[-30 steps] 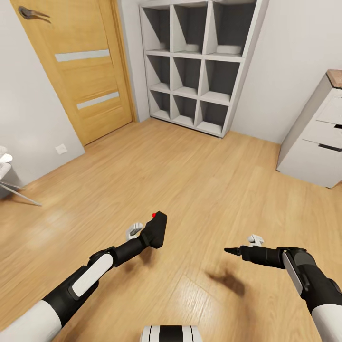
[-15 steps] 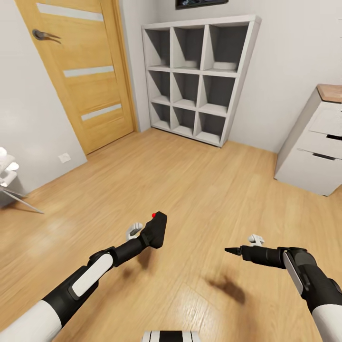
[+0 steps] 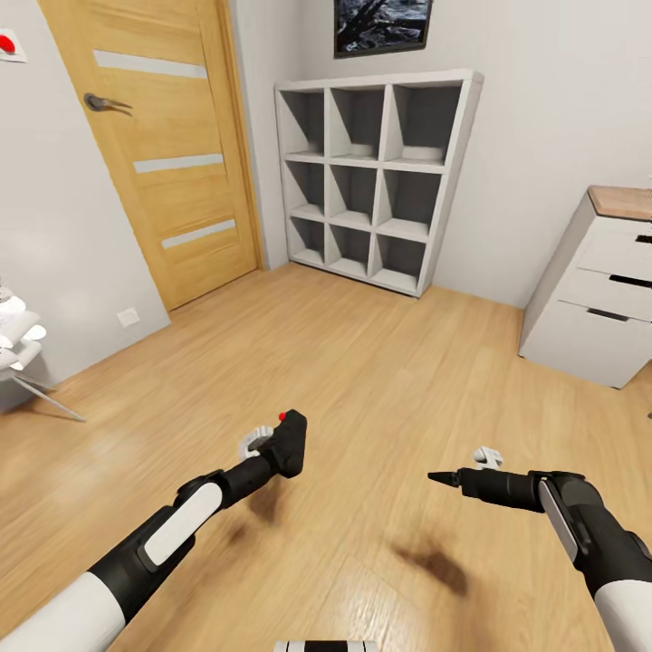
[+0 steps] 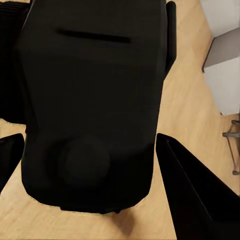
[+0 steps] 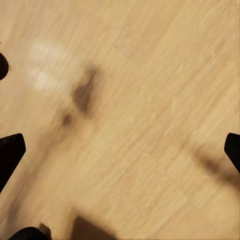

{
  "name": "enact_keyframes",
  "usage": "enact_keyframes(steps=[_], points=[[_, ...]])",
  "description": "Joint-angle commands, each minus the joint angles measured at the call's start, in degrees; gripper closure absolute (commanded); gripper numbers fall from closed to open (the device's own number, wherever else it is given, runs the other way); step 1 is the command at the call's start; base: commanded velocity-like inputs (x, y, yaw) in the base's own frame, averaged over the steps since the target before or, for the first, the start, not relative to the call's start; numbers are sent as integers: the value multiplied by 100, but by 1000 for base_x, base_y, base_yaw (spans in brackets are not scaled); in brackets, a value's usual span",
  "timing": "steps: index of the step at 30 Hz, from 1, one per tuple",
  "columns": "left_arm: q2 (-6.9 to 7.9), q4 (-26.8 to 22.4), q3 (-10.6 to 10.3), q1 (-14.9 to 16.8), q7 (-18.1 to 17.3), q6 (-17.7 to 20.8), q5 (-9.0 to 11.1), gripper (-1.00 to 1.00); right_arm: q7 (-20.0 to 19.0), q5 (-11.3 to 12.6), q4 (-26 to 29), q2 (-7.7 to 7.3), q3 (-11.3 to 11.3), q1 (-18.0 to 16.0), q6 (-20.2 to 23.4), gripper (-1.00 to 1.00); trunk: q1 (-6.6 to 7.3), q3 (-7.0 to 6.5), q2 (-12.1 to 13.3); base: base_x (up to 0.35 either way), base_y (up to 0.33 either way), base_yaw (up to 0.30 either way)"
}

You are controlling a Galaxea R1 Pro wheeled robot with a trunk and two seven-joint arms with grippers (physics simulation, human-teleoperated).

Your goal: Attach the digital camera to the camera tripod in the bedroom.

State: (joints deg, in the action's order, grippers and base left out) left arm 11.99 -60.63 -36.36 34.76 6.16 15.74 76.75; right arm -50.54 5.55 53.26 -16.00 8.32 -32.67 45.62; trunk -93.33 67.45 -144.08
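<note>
Left gripper (image 3: 279, 445) clasping boxy black digital camera (image 3: 288, 442), red button up

1. The door (image 3: 158, 145) stood at the far left, with the cube shelves (image 3: 376, 177) to its right against the back wall.
2. A drawer unit (image 3: 598, 290) stood at the right.
3. The digital camera (image 3: 283, 444) sat in the left claw (image 3: 276, 445) above the floor (image 3: 362, 380), well left of the right claw (image 3: 441, 478).

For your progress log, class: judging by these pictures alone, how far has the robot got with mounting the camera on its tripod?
Done: the digital camera is picked up, held in the left gripper above the wood floor. In hand: carrying it, with the right gripper empty. Left: reaching the tripod and attaching the camera.
</note>
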Motion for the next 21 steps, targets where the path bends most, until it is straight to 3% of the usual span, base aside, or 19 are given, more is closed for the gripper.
enact_keyframes(steps=[1,10,21], points=[[-14,-37,-14,4,123,-28,50,100,9,42,1,0,3,-2,44,-100,3,-18,0,0,0,0],[-47,-55,-10,4,261,-71,59,100,9,44,1,0,3,-2,44,-100,27,-217,12,0,0,0],[-41,-79,0,4,145,-77,62,100,9,38,1,0,3,-2,44,-100,55,-461,26,0,0,0]])
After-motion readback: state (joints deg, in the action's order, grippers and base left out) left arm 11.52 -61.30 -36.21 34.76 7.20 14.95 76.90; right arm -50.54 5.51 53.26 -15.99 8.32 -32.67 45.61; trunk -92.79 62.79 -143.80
